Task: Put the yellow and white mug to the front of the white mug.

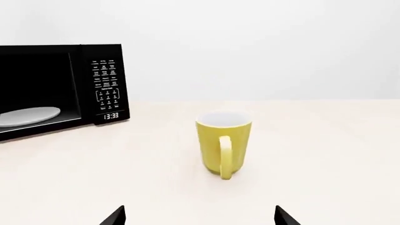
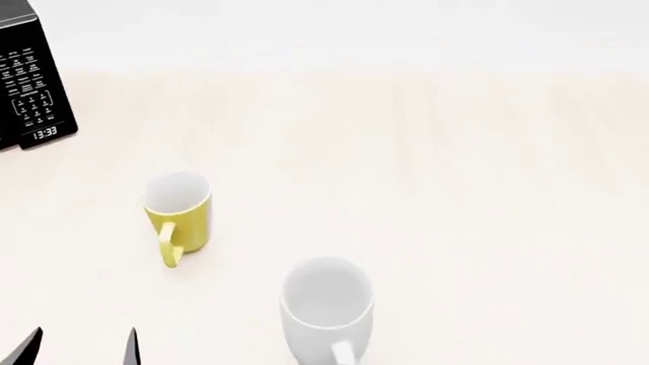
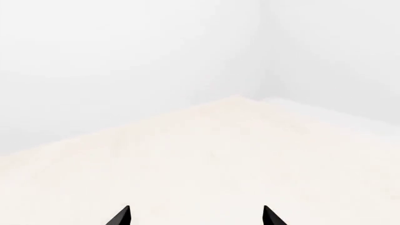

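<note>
At the desk's (image 2: 457,190) near edge, the left tool (image 2: 81,346) is hovering spread wide and empty; the right tool (image 3: 196,216) is likewise gaping over bare desk. The white mug (image 2: 327,308) is standing by the near edge. The yellow and white mug (image 2: 178,209) is sitting upright farther back, toward the left edge, apart from it. The microwave (image 2: 30,84) is occupying the far left corner.

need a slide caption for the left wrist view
Open left gripper faces the upright yellow and white mug, handle toward the camera, with a black microwave beyond on the table.
</note>
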`<state>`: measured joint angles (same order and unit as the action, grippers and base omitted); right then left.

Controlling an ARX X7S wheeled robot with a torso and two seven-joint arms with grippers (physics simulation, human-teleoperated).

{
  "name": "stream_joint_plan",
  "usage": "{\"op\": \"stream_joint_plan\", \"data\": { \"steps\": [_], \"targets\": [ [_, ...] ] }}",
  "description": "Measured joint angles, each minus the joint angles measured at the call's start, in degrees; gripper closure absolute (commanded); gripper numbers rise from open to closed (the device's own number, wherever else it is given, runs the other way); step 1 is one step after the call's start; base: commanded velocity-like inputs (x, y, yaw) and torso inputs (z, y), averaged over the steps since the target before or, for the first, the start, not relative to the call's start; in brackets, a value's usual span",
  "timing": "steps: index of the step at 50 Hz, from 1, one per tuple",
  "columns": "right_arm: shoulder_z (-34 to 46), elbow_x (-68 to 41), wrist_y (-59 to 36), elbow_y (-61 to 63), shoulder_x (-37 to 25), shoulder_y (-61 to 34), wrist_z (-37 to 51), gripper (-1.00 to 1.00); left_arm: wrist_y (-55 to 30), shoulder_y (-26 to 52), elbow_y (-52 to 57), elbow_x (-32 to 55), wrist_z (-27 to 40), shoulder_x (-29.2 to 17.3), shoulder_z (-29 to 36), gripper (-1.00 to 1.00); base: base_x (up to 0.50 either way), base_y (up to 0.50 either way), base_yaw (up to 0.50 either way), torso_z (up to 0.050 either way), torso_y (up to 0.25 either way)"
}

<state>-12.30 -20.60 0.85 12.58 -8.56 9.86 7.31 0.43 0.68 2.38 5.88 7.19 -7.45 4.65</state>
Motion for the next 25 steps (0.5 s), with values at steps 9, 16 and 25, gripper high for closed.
{"op": "stream_joint_plan", "data": {
  "steps": [9, 16, 25],
  "targets": [
    [0.7, 1.8, -0.1, -0.3, -0.7, 0.1, 1.2, -1.00, 0.0, 0.0, -0.1, 0.8, 0.1, -0.2, 0.5, -1.00, 0.41, -0.13, 0.00, 0.000, 0.000],
    [1.4, 3.3, -0.7, -0.8, -0.8, -0.3, 2.6, -1.00, 0.1, 0.2, -0.3, 1.3, 0.2, -0.5, 0.8, -1.00, 0.21, 0.03, 0.00, 0.000, 0.000],
    [1.5, 3.6, -1.9, -0.9, -0.8, -0.6, 4.2, -1.00, 0.1, 0.4, -0.9, 1.8, 0.5, -0.8, 1.2, -1.00, 0.04, 0.00, 0.00, 0.000, 0.000]
  ]
}}
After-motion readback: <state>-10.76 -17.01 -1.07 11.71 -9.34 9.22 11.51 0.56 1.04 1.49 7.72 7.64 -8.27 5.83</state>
